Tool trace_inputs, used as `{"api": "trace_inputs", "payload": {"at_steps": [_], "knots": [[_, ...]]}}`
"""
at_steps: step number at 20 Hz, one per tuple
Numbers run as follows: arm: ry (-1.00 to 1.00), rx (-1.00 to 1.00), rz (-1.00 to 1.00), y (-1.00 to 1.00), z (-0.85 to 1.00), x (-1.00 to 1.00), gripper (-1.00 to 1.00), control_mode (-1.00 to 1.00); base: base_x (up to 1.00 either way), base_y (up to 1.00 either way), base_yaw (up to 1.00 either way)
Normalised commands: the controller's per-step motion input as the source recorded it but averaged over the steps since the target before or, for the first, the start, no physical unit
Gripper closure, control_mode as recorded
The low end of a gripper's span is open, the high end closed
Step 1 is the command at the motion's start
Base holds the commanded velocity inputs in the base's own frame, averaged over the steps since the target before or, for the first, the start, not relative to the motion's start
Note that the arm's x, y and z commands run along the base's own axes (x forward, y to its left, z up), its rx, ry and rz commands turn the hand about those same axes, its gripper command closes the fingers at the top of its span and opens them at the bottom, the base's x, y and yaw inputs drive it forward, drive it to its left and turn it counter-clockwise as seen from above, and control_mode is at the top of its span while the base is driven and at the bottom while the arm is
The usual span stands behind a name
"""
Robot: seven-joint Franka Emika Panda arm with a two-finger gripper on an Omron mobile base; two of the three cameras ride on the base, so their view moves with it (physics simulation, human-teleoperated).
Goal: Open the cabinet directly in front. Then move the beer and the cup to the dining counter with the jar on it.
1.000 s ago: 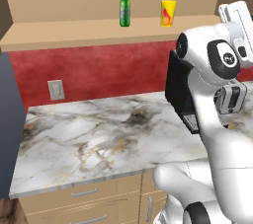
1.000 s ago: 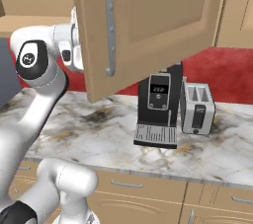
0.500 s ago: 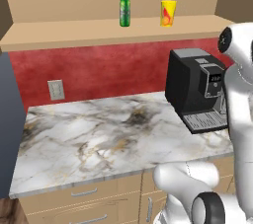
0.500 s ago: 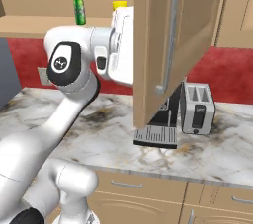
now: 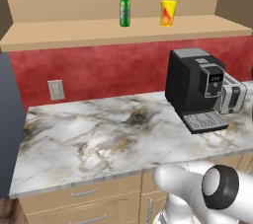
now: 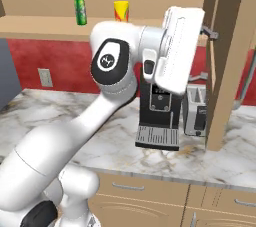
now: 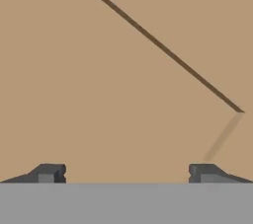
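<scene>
Your end effector (image 7: 126, 172) stands spread wide with nothing between its fingertips (image 7: 48, 172), facing tan wood at close range. In the right base view it sits at the edge of the swung-out cabinet door (image 6: 231, 56), just beside the panel. The cabinet (image 5: 123, 30) is open. Well to the left of the end effector, on the cabinet shelf, the beer (image 6: 79, 5) stands upright, and the cup (image 6: 121, 11) stands upright between the bottle and the end effector, apart from both. Below the end effector, a black coffee machine (image 5: 193, 89) and a toaster (image 5: 233, 96) rest on the marble worktop (image 5: 104, 139) against the red wall (image 5: 99, 72).
</scene>
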Motion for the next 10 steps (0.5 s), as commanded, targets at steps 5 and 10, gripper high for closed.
{"api": "trace_inputs", "payload": {"at_steps": [5, 10], "knots": [[-0.12, 0.15, 0.05, -0.17, -0.07, -0.3, -1.0, -1.0, 0.0, 0.0, 0.0], [-0.04, 0.11, 0.21, 0.51, -0.16, -0.37, -1.0, -1.0, 0.0, 0.0, 0.0]]}}
